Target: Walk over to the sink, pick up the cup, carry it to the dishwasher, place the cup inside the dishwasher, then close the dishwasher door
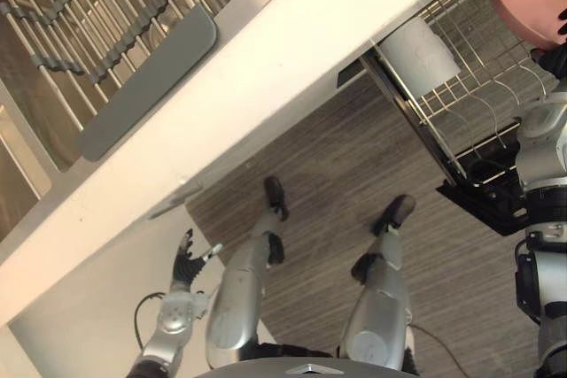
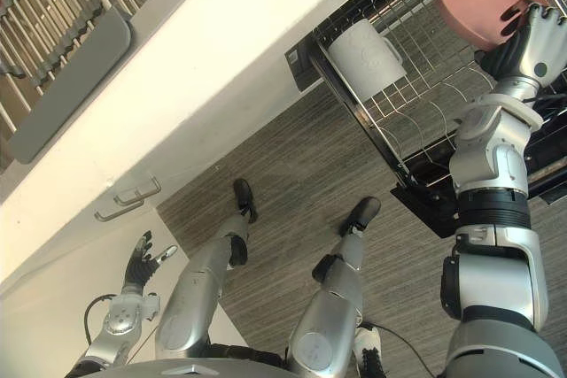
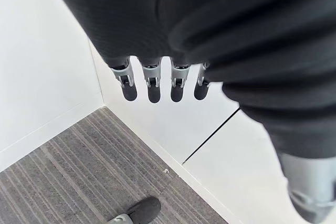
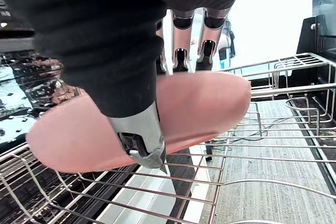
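Gripping pink bowl (image 2: 478,2) by rim: right hand (image 2: 532,37), 1 o'clock, over dishwasher rack (image 2: 416,121) | white mug (image 2: 368,57) in rack, 12 o'clock | left hand (image 2: 142,263) fingers relaxed, empty, 7 o'clock beside cabinet (image 2: 53,307)

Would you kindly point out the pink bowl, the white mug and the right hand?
pink bowl (image 2: 477,2), right eye view, its outer wall.
white mug (image 2: 363,59), right eye view, its side.
right hand (image 2: 528,45), right eye view, its dark cover.
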`<state>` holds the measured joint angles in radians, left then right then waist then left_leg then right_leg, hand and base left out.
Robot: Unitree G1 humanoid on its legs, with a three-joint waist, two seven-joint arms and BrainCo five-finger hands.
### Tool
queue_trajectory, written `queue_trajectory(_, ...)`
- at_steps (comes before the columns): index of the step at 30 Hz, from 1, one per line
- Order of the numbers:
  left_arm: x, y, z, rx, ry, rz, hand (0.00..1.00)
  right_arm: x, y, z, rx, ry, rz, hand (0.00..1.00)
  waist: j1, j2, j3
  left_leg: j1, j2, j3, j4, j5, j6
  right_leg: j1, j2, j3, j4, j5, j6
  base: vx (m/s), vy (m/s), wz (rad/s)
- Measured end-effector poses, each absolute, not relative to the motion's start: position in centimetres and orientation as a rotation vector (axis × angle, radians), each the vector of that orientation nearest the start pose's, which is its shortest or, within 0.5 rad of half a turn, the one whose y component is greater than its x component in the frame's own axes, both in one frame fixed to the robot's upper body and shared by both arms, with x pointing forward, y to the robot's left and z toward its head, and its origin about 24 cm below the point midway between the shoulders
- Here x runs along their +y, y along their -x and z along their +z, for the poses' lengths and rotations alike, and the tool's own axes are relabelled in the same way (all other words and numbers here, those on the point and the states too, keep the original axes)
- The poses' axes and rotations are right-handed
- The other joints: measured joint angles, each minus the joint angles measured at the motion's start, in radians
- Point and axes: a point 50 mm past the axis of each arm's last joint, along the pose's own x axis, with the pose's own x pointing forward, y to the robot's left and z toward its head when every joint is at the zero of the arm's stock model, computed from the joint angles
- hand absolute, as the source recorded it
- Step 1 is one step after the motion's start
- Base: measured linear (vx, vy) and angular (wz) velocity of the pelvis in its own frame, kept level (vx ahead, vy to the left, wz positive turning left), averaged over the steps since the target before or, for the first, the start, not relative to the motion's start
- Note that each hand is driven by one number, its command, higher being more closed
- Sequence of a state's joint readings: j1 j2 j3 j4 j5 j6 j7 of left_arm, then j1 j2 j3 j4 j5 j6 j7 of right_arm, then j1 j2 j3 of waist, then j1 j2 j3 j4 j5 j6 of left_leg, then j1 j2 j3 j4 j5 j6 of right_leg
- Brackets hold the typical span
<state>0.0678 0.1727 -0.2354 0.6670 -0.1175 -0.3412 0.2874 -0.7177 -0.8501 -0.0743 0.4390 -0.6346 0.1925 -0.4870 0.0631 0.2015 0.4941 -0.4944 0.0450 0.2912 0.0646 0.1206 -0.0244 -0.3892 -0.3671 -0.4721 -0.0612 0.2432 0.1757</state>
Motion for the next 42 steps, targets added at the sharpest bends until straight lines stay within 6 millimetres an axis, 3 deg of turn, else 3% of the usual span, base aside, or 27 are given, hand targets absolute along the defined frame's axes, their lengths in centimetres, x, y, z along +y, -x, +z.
queue_trajectory(5, 17.9, -19.0, -8.1, 0.377, -0.130, 0.160, 0.00, -32.9, -30.2, 27.6, -0.494, 1.223, -1.015, 0.00, -0.032, 0.000, 0.000, 0.113, -0.006, -0.016, -0.048, 0.016, -0.005, 0.099, 0.000, -0.014, 0.011, -0.010, -0.002, 0.01, 0.008, 0.03)
queue_trajectory(9, 18.6, -18.6, -8.4, 0.395, -0.145, 0.186, 0.00, -33.5, -29.6, 26.7, -0.491, 1.158, -1.064, 0.00, -0.047, -0.005, -0.019, 0.215, -0.007, -0.035, -0.141, 0.060, -0.012, 0.164, 0.005, -0.035, 0.042, -0.048, 0.001, 0.01, 0.001, 0.11)
queue_trajectory(13, 19.6, -16.2, -10.1, 0.494, -0.202, 0.193, 0.00, -35.5, -28.7, 23.8, -0.378, 1.025, -1.098, 0.00, -0.066, -0.056, -0.080, 0.277, 0.007, -0.044, -0.149, 0.059, -0.023, 0.234, 0.018, -0.061, 0.045, -0.062, 0.003, 0.05, -0.031, 0.05)
queue_trajectory(15, 20.4, -14.0, -11.1, 0.574, -0.240, 0.212, 0.00, -38.3, -27.3, 20.8, -0.236, 0.878, -1.149, 0.00, -0.076, -0.112, -0.162, 0.325, 0.019, -0.044, -0.152, 0.048, -0.038, 0.284, 0.028, -0.063, 0.046, -0.082, 0.005, 0.08, -0.046, -0.02)
queue_trajectory(19, 20.7, -12.1, -12.4, 0.672, -0.274, 0.204, 0.00, -40.8, -25.0, 17.8, -0.113, 0.707, -1.191, 0.00, -0.093, -0.155, -0.234, 0.394, 0.030, -0.044, -0.152, 0.037, -0.052, 0.350, 0.040, -0.067, 0.045, -0.097, 0.002, 0.04, -0.033, -0.06)
queue_trajectory(21, 20.8, -11.4, -12.8, 0.709, -0.277, 0.204, 0.00, -41.8, -24.2, 16.7, -0.067, 0.634, -1.194, 0.00, -0.111, -0.158, -0.256, 0.417, 0.033, -0.042, -0.152, 0.035, -0.055, 0.371, 0.042, -0.066, 0.046, -0.107, 0.005, -0.03, -0.016, -0.06)
queue_trajectory(22, 20.7, -11.1, -13.1, 0.729, -0.277, 0.201, 0.00, -42.5, -23.7, 16.0, -0.030, 0.566, -1.187, 1.00, -0.123, -0.152, -0.264, 0.425, 0.034, -0.039, -0.152, 0.034, -0.055, 0.371, 0.041, -0.064, 0.046, -0.112, 0.001, -0.08, 0.001, -0.11)
queue_trajectory(24, 20.4, -10.4, -13.4, 0.757, -0.271, 0.190, 0.00, -43.4, -23.2, 14.6, 0.045, 0.438, -1.153, 1.00, -0.144, -0.134, -0.274, 0.422, 0.037, -0.020, -0.152, 0.029, -0.064, 0.365, 0.040, -0.058, 0.049, -0.115, 0.005, -0.10, 0.014, -0.13)
queue_trajectory(27, 19.1, -9.3, -14.1, 0.807, -0.220, 0.145, 0.00, -44.3, -22.9, 12.2, 0.167, 0.268, -1.085, 1.00, -0.171, -0.085, -0.261, 0.382, 0.039, 0.010, -0.152, 0.031, -0.067, 0.309, 0.038, -0.033, 0.041, -0.112, 0.004, -0.12, 0.028, -0.17)
queue_trajectory(29, 18.0, -9.2, -14.3, 0.819, -0.198, 0.089, 0.00, -44.8, -23.0, 12.2, 0.177, 0.178, -1.040, 1.00, -0.183, -0.019, -0.220, 0.329, 0.034, 0.030, -0.152, 0.040, -0.081, 0.243, 0.026, -0.015, 0.043, -0.097, 0.005, -0.09, 0.017, -0.20)
queue_trajectory(30, 17.7, -9.2, -14.3, 0.818, -0.191, 0.082, 0.00, -44.9, -23.3, 12.6, 0.174, 0.163, -1.034, 1.00, -0.186, -0.003, -0.200, 0.323, 0.031, 0.041, -0.152, 0.041, -0.082, 0.226, 0.022, -0.002, 0.045, -0.092, 0.006, -0.11, 0.025, -0.34)
queue_trajectory(32, 16.4, -9.1, -14.4, 0.814, -0.162, 0.046, 0.00, -45.0, -24.7, 15.1, 0.105, 0.138, -1.015, 1.00, -0.190, 0.050, -0.127, 0.286, 0.012, 0.069, -0.152, 0.046, -0.087, 0.151, 0.004, 0.055, 0.048, -0.055, 0.009, -0.10, 0.025, -0.43)
queue_trajectory(36, 14.5, -8.7, -14.6, 0.821, -0.141, -0.030, 0.00, -45.3, -25.5, 19.2, -0.007, 0.167, -1.023, 1.00, -0.169, 0.115, -0.083, 0.231, -0.015, 0.086, -0.152, 0.056, -0.081, 0.063, -0.017, 0.107, 0.045, -0.012, 0.008, -0.02, 0.011, -0.23)
queue_trajectory(42, 14.1, -8.9, -14.4, 0.804, -0.133, -0.055, 0.00, -43.4, -27.6, 22.5, -0.047, 0.371, -0.920, 1.00, -0.116, 0.138, -0.100, 0.182, -0.055, -0.025, -0.152, 0.066, -0.062, 0.013, -0.054, 0.102, 0.053, 0.010, 0.016, 0.08, 0.019, 0.10)
